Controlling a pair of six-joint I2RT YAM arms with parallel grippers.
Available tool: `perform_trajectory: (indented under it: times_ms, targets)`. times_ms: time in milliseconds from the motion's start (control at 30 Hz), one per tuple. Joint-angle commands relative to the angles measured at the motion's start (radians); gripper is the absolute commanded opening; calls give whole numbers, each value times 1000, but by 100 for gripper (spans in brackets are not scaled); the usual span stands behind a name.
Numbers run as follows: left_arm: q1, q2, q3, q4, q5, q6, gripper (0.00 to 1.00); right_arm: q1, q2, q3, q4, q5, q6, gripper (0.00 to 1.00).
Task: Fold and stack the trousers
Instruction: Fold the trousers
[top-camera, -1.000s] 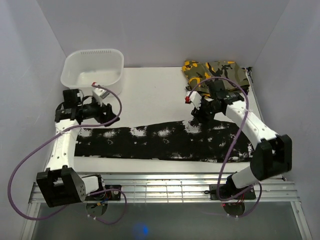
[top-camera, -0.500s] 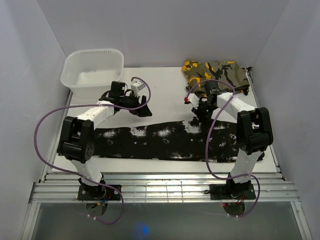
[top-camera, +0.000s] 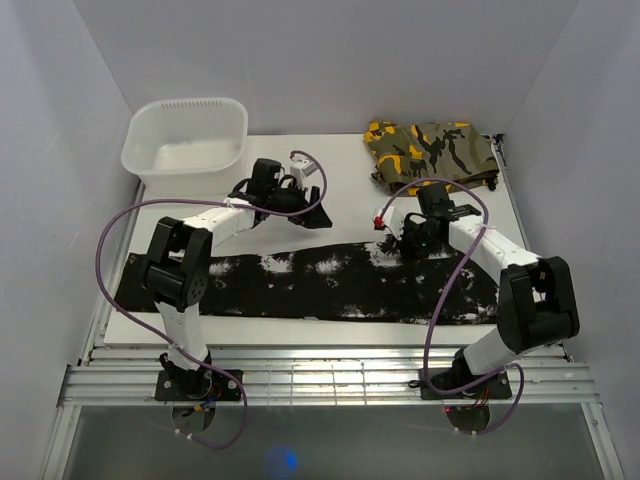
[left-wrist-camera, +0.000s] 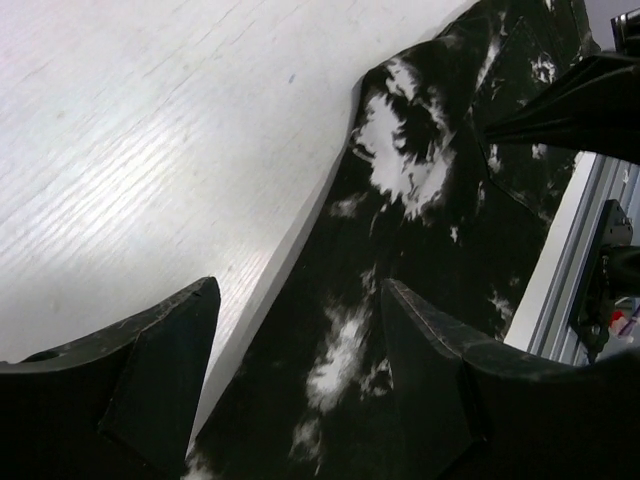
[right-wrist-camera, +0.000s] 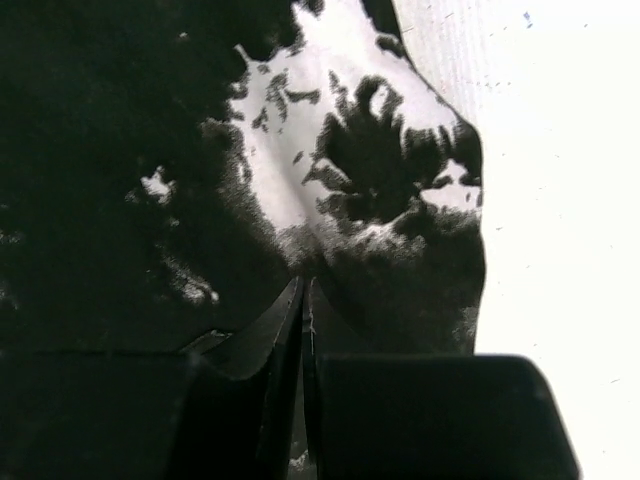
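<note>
Top external view: your left gripper has swung in from the left end of the table. It now hangs over bare tabletop just beyond the far edge of the trousers, near their middle. Your right gripper has kept to the same stretch of that far edge, right of centre, while the arm behind it has changed pose.

The trousers lie flat as one long black-and-white band across the near half of the table, reaching almost from one side to the other. They look to be in the same place as a second ago, so no fold has begun.

In the left wrist view the left fingers are spread wide with nothing between them, looking down on the cloth's edge. In the right wrist view the right fingers are pressed together at the hem. That view is dark, so you can't be certain, but they seem to have a pinch of cloth.

Judging from this, you have one hold and are bringing up the second. Once the left fingers take the edge too, you can carry it over for the fold.

The white tub and the camouflage garment sit at the far side, well apart from the work.
</note>
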Motion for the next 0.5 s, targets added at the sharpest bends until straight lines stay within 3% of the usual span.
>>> perform_trajectory:
  times_ms: [0, 67, 133, 267, 400, 467]
  targets:
    - [-76, 32, 84, 19, -67, 42, 76, 18, -34, -52, 49, 11, -19, 8]
    - [-96, 101, 161, -20, -84, 39, 75, 18, 5, -40, 53, 37, 23, 11]
    - [-113, 139, 196, -27, -83, -2, 74, 9, 32, 10, 57, 41, 80, 24]
    - [-116, 181, 189, 53, -50, -99, 73, -12, 120, 148, 57, 17, 168, 57]
    - [-116, 150, 134, 117, -47, -114, 73, -80, 228, 319, -66, -73, 168, 78]
    - [-116, 130, 108, 148, -50, -99, 74, -121, 294, 404, -118, -126, 155, 94]
